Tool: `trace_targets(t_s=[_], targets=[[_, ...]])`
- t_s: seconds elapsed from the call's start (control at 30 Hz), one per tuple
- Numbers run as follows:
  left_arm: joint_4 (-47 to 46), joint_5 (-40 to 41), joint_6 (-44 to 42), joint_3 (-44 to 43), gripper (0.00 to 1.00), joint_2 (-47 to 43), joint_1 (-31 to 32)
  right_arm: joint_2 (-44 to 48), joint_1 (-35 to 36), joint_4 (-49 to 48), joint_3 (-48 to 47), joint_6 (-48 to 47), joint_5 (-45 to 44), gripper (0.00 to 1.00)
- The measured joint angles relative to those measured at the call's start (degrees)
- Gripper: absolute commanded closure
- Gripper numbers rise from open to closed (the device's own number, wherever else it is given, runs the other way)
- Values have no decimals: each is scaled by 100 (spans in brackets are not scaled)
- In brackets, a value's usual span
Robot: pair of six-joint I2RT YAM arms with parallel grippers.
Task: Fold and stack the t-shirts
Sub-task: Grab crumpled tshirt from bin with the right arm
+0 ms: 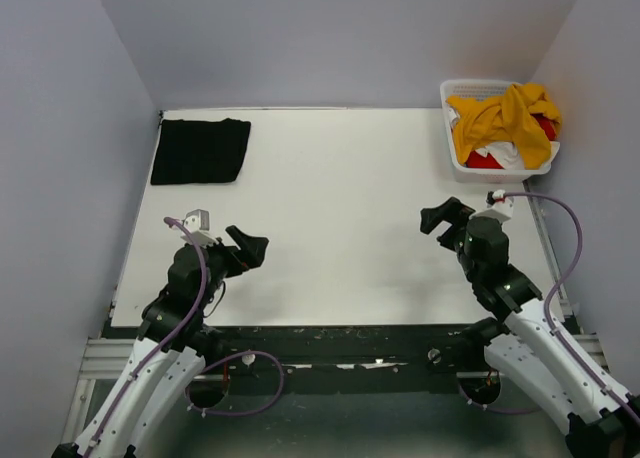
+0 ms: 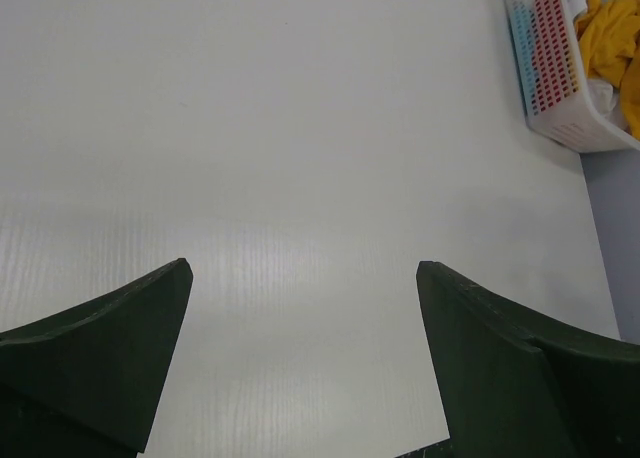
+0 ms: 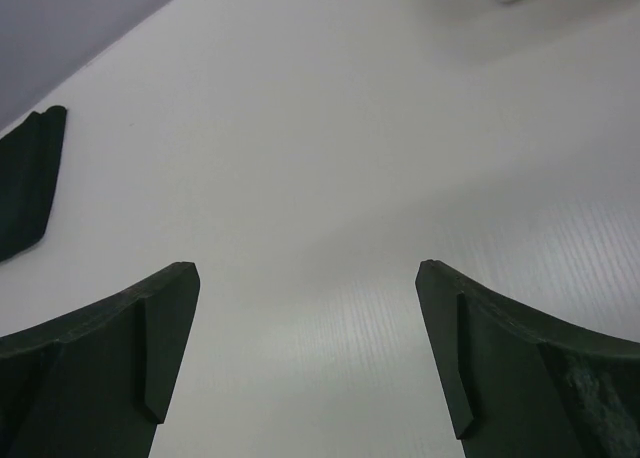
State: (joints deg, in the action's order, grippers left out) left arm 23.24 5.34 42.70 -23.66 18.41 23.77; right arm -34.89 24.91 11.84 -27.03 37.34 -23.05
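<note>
Logging state ahead of next pick. Found left gripper [image 1: 248, 253] and right gripper [image 1: 447, 218] both spread wide, holding nothing, poised over bare white table [image 1: 340, 198]. Located black t-shirt [image 1: 200, 151] folded flat at far-left corner, well apart from both arms; treated as base of stack. Located mustard t-shirt [image 1: 500, 118] heaped on top inside white lattice basket [image 1: 448, 128] at far-right corner, draped over far rim, with red t-shirt [image 1: 487, 161] and white t-shirt [image 1: 508, 153] showing beneath near front wall. Judged step in hand as fetching mustard t-shirt, being topmost, with right gripper, being nearer. Recommended for clean pick: approaching from above, pinching one raised fold near middle of heap rather than draped edge, to avoid snagging lattice or dragging basket. Planned to lift straight up and slowly, watching for red or white cloth riding along; could not tell from these views how tangled. Planned to carry to open middle of table, lay down, then bring in left gripper to pull opposite hem and spread flat before any fold. Flagged risks: light basket tipping, limp cloth bunching, sleeves tucked under. Reserved far-left corner for finished stack on black t-shirt
</note>
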Motion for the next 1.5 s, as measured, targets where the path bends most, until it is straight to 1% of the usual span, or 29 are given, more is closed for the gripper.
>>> trace_targets(t_s=[0.17, 0.27, 0.37, 0.5, 0.6, 0.73, 0.87, 1.03, 1.1, 1.2, 1.3, 1.33, 1.37, 1.4, 1.47, 1.5], targets=[[-79, -81, 31, 13, 1, 63, 0, -807, 0, -166, -614, -81, 70, 0], [-140, -129, 52, 15, 1, 175, 0, -1722, 0, -297, -1349, -192, 11, 0], [-175, -177, 79, 24, 1, 308, 0, -2927, -81, -256, -2459, -203, -302, 0], [-291, -260, 92, 44, 1, 511, 0, -4404, -634, -179, -4120, -297, -415, 0], [-306, -260, 90, 44, 1, 691, 0, -5418, -1071, -179, -5366, -632, -577, 0], [-339, -251, 83, 48, 1, 787, 0, -6349, -1604, -146, -6341, -1040, -651, 0], [-450, -216, 37, 68, 1, 870, 0, -7307, -2334, -76, -7250, -1386, -680, 0], [-691, -153, -37, 175, 1, 1003, 0, -8756, -2999, -26, -8633, -1840, -946, 0], [-763, -127, -79, 210, 2, 1080, 0, -9012, -3101, -273, -8660, -2000, -1080, 1], [-844, -125, -133, 216, 1, 1191, 0, -9023, -3091, -929, -8043, -2199, -1300, 1], [-984, -125, -153, 243, 1, 1257, 0, -8985, -3016, -1550, -7462, -2197, -1355, 1], [-1016, -125, -157, 256, 1, 1270, 0, -8983, -3005, -1797, -7235, -2194, -1353, 2], [-1025, -125, -166, 260, 1, 1281, 0, -8983, -2983, -1823, -7217, -2194, -1355, 3], [-1034, -122, -175, 260, 1, 1296, 0, -9009, -2981, -1884, -7182, -2203, -1366, 7], [-1032, -116, -179, 260, 2, 1300, 0, -9092, -2973, -2026, -7241, -2256, -1392, 23], [-1032, -105, -186, 260, 1, 1300, 0, -9152, -2973, -2074, -7318, -2284, -1419, 33]])
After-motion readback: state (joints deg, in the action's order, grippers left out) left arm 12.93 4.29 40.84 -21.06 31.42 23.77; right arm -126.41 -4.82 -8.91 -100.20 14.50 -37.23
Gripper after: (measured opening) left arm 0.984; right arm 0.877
